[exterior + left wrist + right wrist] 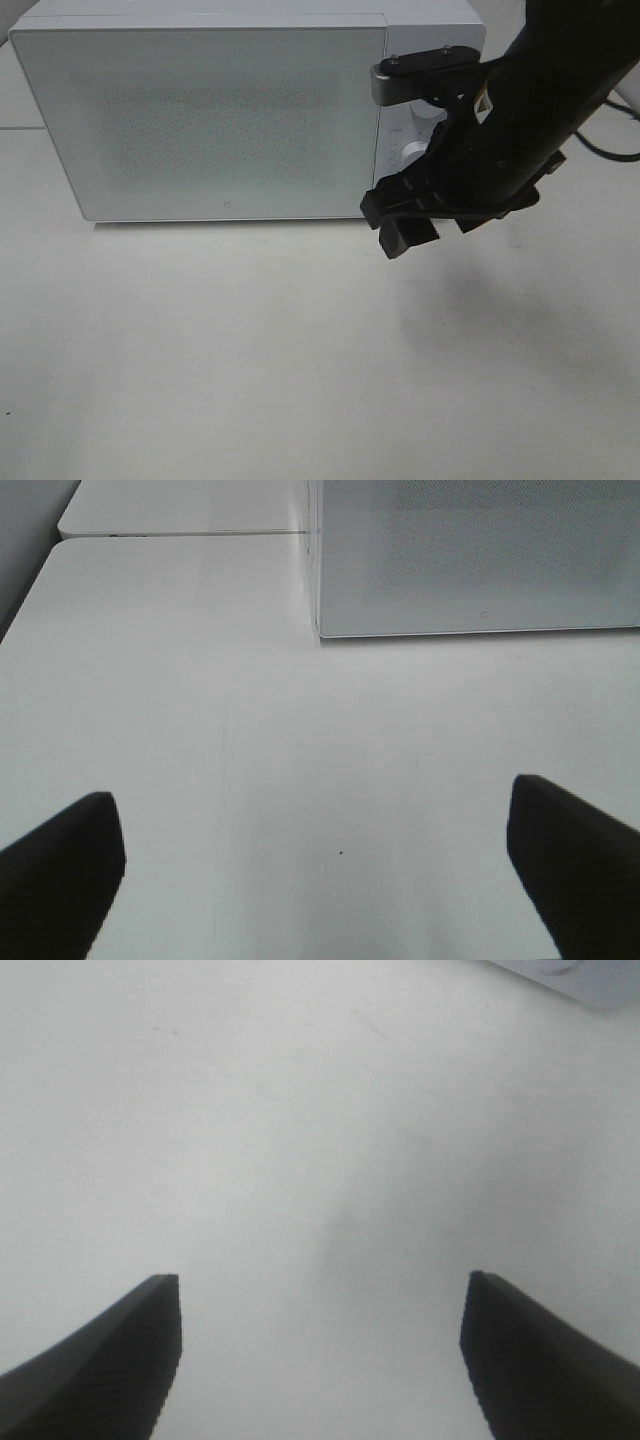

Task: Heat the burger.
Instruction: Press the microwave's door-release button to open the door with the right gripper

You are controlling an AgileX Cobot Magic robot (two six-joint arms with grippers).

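- The microwave [200, 110] stood shut on the table [250, 380].
- The right pincer [435, 230] hung spread and empty before the microwave's right end.
- The left pincer [315, 880] was spread and empty over the table.
- Where the burger lay could not be told.

Nothing legible is showing anywhere in these views. The white microwave [200, 110] is carrying a tiny grey mark [225, 203] low on its door, close to the near edge, but it is appearing too small to read. Any markings on its control panel [405, 120] at the right are blurring beyond reading.
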